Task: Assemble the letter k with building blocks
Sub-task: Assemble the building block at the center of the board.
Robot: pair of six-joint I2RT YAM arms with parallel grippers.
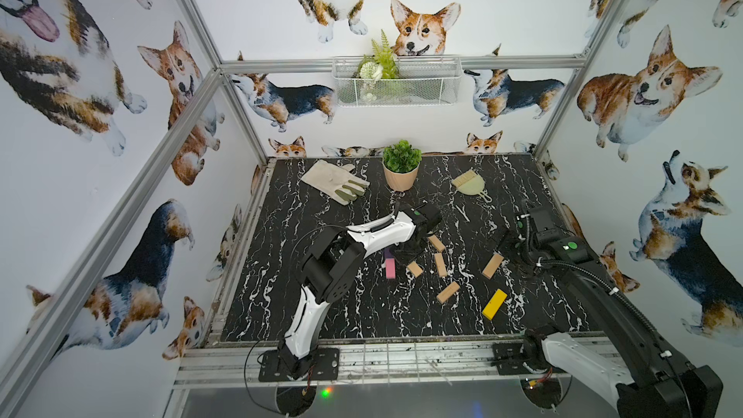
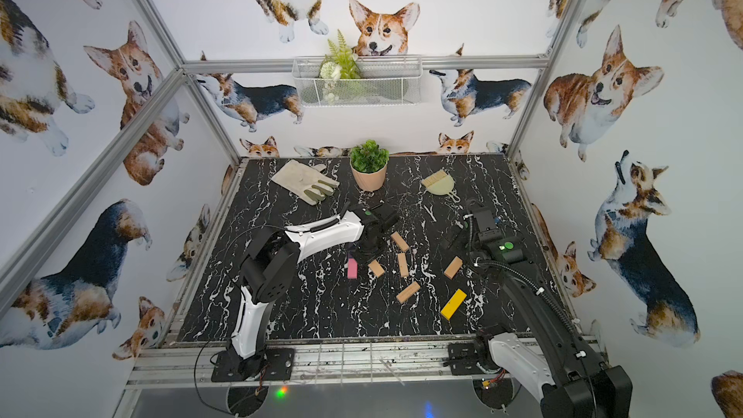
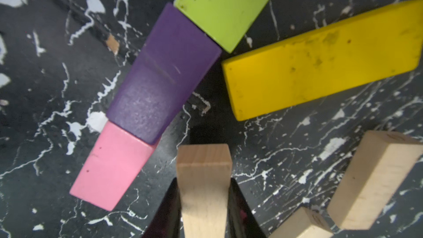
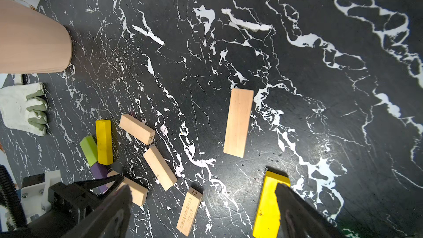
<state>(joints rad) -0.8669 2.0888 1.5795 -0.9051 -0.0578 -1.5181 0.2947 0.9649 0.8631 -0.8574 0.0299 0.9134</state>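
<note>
Starting a little left of centre on the counter (image 1: 281, 315): reading a finished stem, the pink block (image 3: 109, 168), purple block (image 3: 160, 76) and lime green block (image 3: 222, 5) lying flat and butting end to end in one line. Noting the first yellow block (image 3: 320, 65) slanting off from the purple-green joint as the upper arm, its corner close beside that joint; touching or not, cannot tell. Pinching a tan block (image 3: 203, 170) across its long sides in the left gripper (image 3: 203, 202), jaws pressed onto the wood, free end pointing at the bare patch beside the purple block; lifted clear or resting, cannot tell. Judging this to be the lower arm of the K. Doing it well by swinging the block to slant away from the stem in mirror to the yellow one, bringing its end just beside the purple block's side, avoiding any nudge to the stem or the yellow corner, setting it flat before spreading the jaws, then backing off along the block's length. Moving right: passing four spare tan blocks (image 1: 448, 292) scattered mid-counter and a second yellow block (image 1: 494, 304) toward the front right corner. Ending near the right edge at the right gripper (image 4: 203, 188), jaws spread wide, gripping nothing.
</note>
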